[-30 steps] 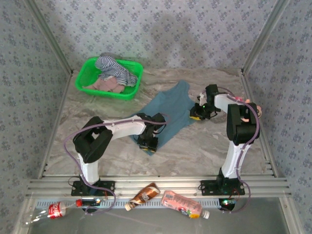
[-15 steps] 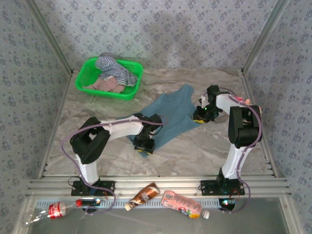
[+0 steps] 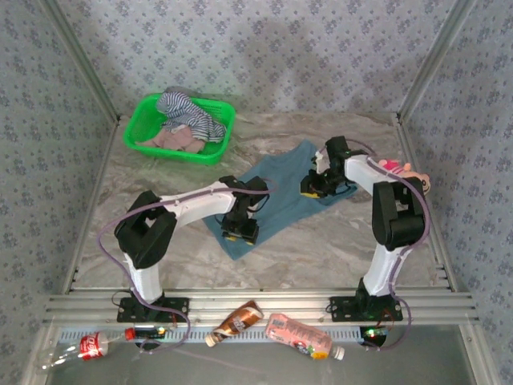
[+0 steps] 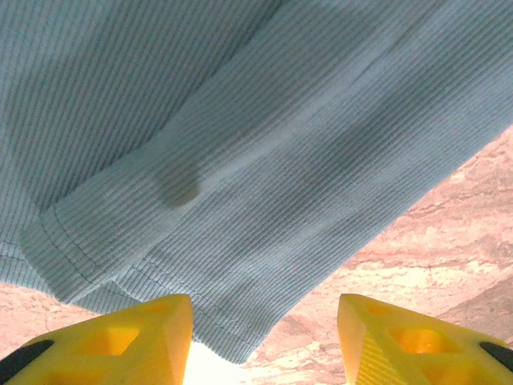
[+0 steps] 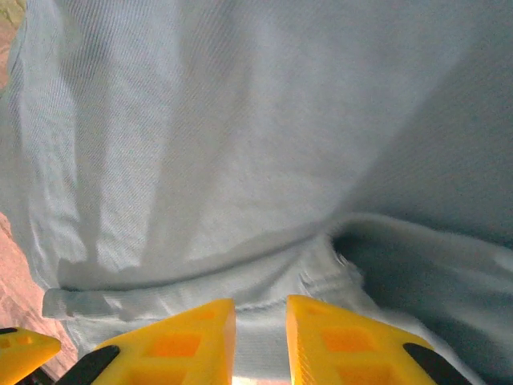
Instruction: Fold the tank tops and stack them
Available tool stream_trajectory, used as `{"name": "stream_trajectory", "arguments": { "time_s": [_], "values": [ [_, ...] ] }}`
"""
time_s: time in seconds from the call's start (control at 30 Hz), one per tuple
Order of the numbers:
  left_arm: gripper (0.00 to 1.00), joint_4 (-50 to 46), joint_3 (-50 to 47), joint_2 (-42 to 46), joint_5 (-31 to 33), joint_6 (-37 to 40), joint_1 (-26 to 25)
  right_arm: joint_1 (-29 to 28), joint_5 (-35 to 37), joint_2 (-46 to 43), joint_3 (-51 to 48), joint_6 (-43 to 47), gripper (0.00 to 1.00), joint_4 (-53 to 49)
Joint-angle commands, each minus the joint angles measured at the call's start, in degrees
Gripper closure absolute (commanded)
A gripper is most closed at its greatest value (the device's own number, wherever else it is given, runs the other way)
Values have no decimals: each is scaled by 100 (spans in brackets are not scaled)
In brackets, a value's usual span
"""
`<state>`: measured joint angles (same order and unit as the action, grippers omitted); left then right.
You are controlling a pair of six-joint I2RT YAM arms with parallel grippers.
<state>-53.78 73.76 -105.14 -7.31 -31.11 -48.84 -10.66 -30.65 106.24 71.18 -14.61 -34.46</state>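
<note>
**A:** There's the plain teal-blue ribbed fabric tank top [image 3: 276, 188], lying out on the marble-patterned table [image 3: 345, 249], roughly mid-table between the two arms.

**B:** And it's on a slant. The long axis runs from near-left up to far-right. The stitched hem is at the near-left end, and the far-right end narrows to a tip pointing at the back wall.

**A:** The left gripper [image 3: 240, 233] is low over that near-left end. In its wrist view the yellow fingers [image 4: 144, 333] stand wide apart with nothing gripped. There's bare table in the gap, and the hem's corner reaches down between the tips.

**B:** Now the right gripper [image 3: 313, 187], at the top's right-hand edge, towards the far end. Its yellow fingers [image 5: 188, 341] are drawn almost together, and the narrow gap shows teal cloth below. A bunched fold puckers up just ahead of the tips, but they're apart above the fabric, not pinching it.

**A:** And the other two tops?

**B:** They're in the green plastic basket [image 3: 215, 156] at the far left. The navy-and-white striped tank top [image 3: 188, 112] is heaped on the dusty pink tank top [image 3: 172, 139]. Both are crumpled and well apart from the teal one.
</note>
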Motion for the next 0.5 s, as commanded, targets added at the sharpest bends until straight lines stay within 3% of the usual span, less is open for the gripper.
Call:
{"name": "stream_trajectory", "arguments": {
  "time_s": [0.0, 0.23, 0.47],
  "values": [
    [49, 227, -159, -63, -63, -60, 102, -6, -54, 396, 125, -188, 75, 375],
    [49, 364, -462, -199, -10, 118, 231, -4, 130, 1000, 555, 66, 76, 291],
    [48, 236, -651, -248, 52, 301, 338, 300, -228, 837, 719, 407, 72, 189]
  ]
}}
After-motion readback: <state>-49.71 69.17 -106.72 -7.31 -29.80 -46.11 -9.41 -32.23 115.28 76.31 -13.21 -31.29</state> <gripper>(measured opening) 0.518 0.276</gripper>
